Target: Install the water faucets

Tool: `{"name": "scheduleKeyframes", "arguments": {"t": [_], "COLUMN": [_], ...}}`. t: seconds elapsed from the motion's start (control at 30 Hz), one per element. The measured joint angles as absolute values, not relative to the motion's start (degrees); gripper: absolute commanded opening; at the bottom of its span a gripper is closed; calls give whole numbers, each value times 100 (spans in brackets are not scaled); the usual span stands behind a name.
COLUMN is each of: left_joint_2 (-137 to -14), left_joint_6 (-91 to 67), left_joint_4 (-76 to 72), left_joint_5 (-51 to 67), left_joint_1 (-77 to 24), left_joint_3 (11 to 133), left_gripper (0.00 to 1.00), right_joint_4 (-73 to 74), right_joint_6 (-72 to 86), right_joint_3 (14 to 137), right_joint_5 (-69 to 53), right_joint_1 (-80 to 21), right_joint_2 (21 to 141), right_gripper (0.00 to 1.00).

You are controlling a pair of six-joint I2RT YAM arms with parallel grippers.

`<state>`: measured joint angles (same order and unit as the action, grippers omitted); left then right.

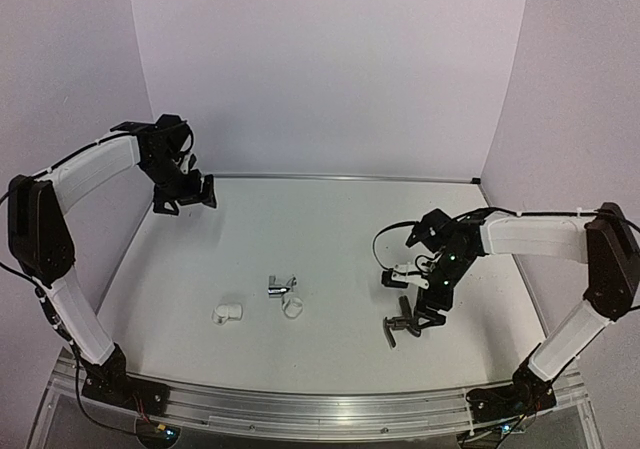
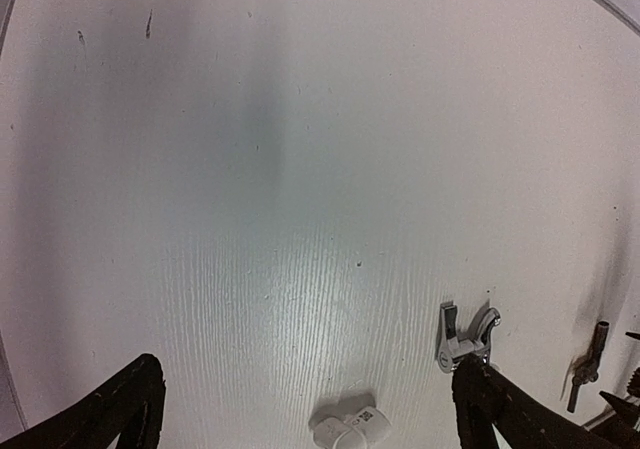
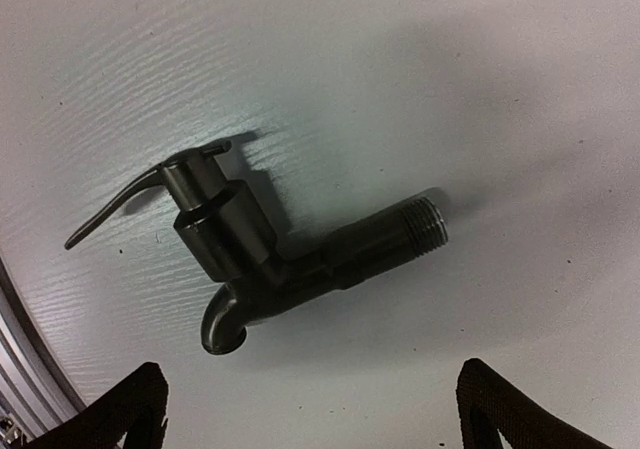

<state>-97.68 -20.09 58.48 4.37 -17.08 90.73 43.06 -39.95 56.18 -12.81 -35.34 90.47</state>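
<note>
Top external view: white table (image 1: 330, 219) with pale walls round it, arms bolted at its near edge.
Left arm (image 1: 90, 169): bent high over the far left corner, well apart from every part.
Right arm (image 1: 530, 237): reaches in low from the right, wrist turned down over the near right part of the table.
Left gripper (image 1: 190, 194): fingers spread wide with nothing between them; in its wrist view (image 2: 305, 394) only the two dark tips show, at the bottom corners.
Right gripper (image 1: 420, 309): fingers spread wide (image 3: 310, 399), pinching nothing, hanging just over the black faucet.
Black faucet (image 1: 401, 327): lies on its side on the table. In the right wrist view (image 3: 270, 254) the lever points left, the threaded stem right, the spout down; it sits above the gap between the fingertips, apart from both.
Chrome faucet (image 1: 281, 285): lies mid-table, well left of the right gripper; in the left wrist view (image 2: 462, 337) it is just above the right-hand tip.
Elbow (image 1: 227, 313): white, left of the chrome faucet; cut off by the bottom edge in the left wrist view (image 2: 350, 429).
Ring (image 1: 293, 309): white, just near-side of the chrome faucet.
Hard to make out: in the top view the right gripper overlaps the black faucet's far end, so contact cannot be told there; the left wrist view shows that faucet (image 2: 590, 359) only small at the right edge.
</note>
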Motion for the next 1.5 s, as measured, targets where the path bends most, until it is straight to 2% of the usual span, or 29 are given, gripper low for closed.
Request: {"name": "scheduleKeyframes", "arguments": {"t": [0.17,0.33,0.67,0.87,1.0,1.07,1.17,1.27,1.5], "left_joint_2": [-9532,-9366,-9336,-9338,-9343,-9349,-9384,-9420,-9426], "left_joint_6": [-2105,-2168,-2261,-2257,-2252,-2249,-2240,-2235,-2216], "left_joint_4": [5845,5846,5784,5696,5692,5690,5670,5644,5486], "left_joint_5": [356,230,137,142,164,191,291,397,786], "left_joint_1": [-1708,-1708,-1710,-1710,-1709,-1710,-1710,-1710,-1708], "left_joint_3": [9059,9019,8934,8934,8962,8976,9009,9052,9100], "left_gripper": [100,100,100,100,100,100,100,100,100], "right_joint_4": [4102,3630,2730,2463,2434,2418,2399,2379,2505], "right_joint_6": [-3862,-3532,-4038,-4755,-5074,-5216,-5402,-5559,-5675], "right_joint_3": [5506,5448,5374,5164,5162,5164,5231,5360,5583], "right_joint_5": [-1050,-617,-91,-332,-594,-693,-802,-861,-1001], "right_joint_1": [-3788,-4001,-3592,-3294,-3293,-3293,-3293,-3293,-3293], "right_joint_2": [9467,9717,9796,9667,9666,9677,9764,9902,10007], "right_gripper": [92,73,47,38,38,35,23,2,0]}}
